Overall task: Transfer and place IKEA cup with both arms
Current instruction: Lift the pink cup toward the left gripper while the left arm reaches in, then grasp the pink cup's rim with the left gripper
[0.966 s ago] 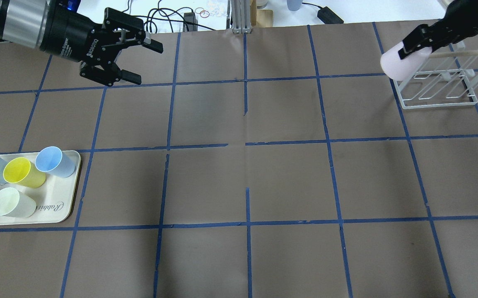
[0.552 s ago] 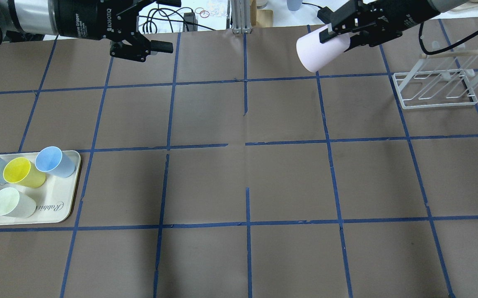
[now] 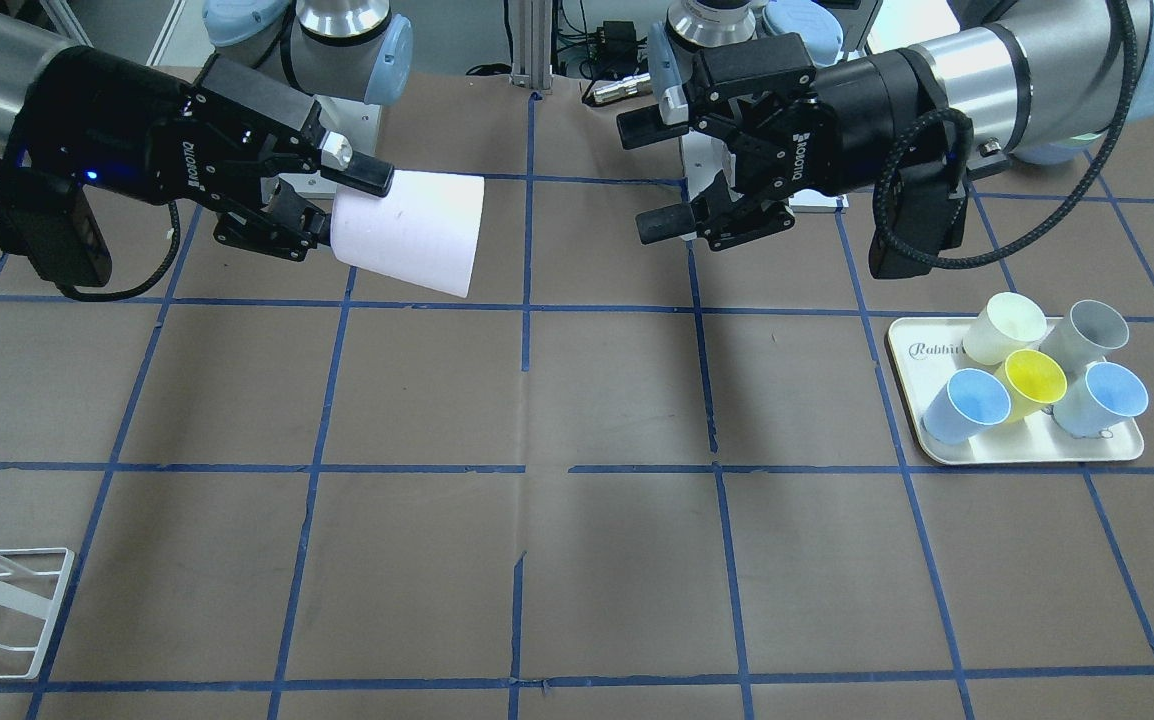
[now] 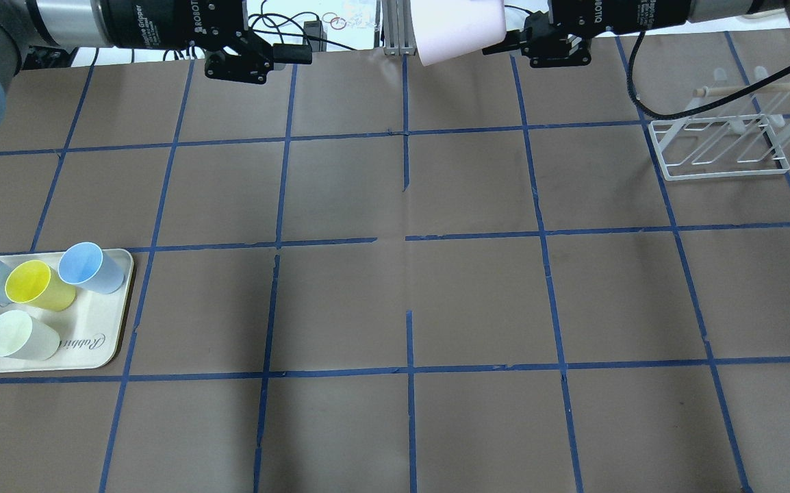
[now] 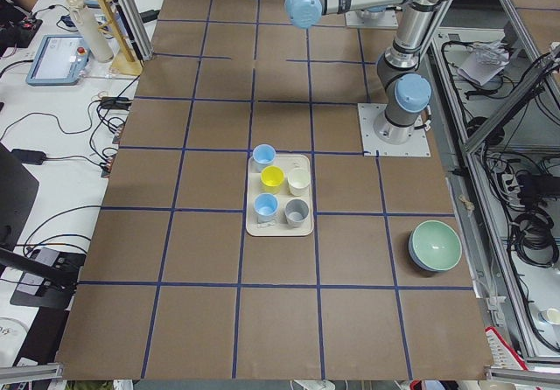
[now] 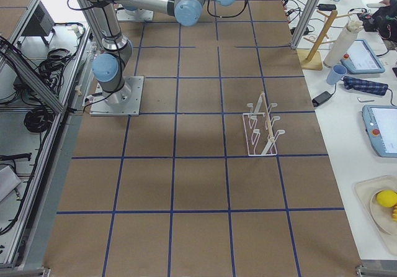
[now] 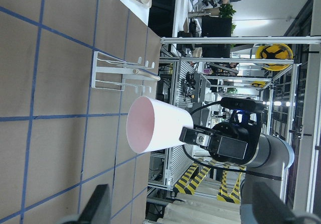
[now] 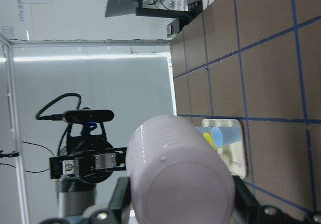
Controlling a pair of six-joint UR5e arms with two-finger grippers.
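Observation:
My right gripper (image 3: 342,205) is shut on the base end of the pale pink IKEA cup (image 3: 412,232) and holds it on its side, high above the back middle of the table. The cup's open mouth faces my left gripper (image 3: 639,178), which is open and empty, with a gap between it and the rim. In the overhead view the cup (image 4: 460,27) sits at the top edge between the left gripper (image 4: 278,53) and the right gripper (image 4: 515,38). The left wrist view looks into the cup's mouth (image 7: 155,126). The right wrist view shows its base (image 8: 180,179).
A cream tray (image 4: 107,342) holds several cups, light blue, yellow, cream and grey, on the table's left side (image 3: 1027,450). A white wire rack (image 4: 717,147) stands at the back right. A green bowl (image 5: 435,246) sits near the robot's side.
My right gripper has carried the pink cup leftward from the rack to the back middle. My left gripper has moved right toward it and stays open.

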